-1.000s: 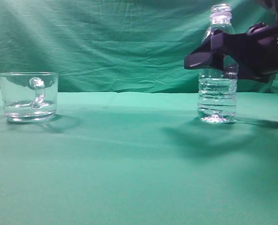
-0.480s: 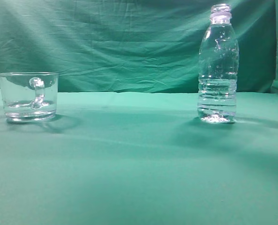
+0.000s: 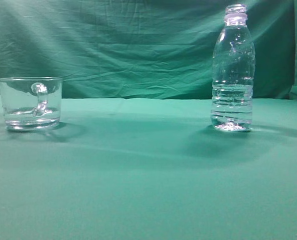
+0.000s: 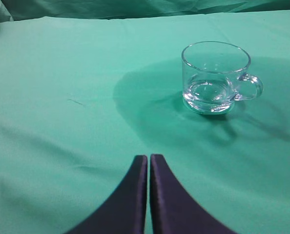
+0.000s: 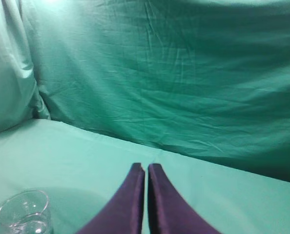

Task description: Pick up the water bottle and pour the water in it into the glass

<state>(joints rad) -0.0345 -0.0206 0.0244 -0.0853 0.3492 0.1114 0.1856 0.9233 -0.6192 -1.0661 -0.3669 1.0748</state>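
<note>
The water bottle (image 3: 233, 70) stands upright and uncapped on the green cloth at the right. The water (image 3: 232, 102) fills its ribbed lower part. The glass (image 3: 31, 102), a clear mug with a loop handle, stands at the left, well apart from the bottle. It also shows in the left wrist view (image 4: 216, 78) and at the lower left of the right wrist view (image 5: 25, 213). My left gripper (image 4: 148, 157) is shut and empty, short of the glass and to its left. My right gripper (image 5: 145, 165) is shut and empty, above the cloth. Neither gripper shows in the exterior view.
A green cloth (image 3: 138, 175) covers the table and a creased green backdrop (image 3: 128, 45) hangs behind it. The backdrop also wraps round the side in the right wrist view (image 5: 8, 73).
Two seconds ago my right gripper was at the bottle's shoulder in the exterior view. It has pulled away out of that view. The bottle and the glass have not moved.
</note>
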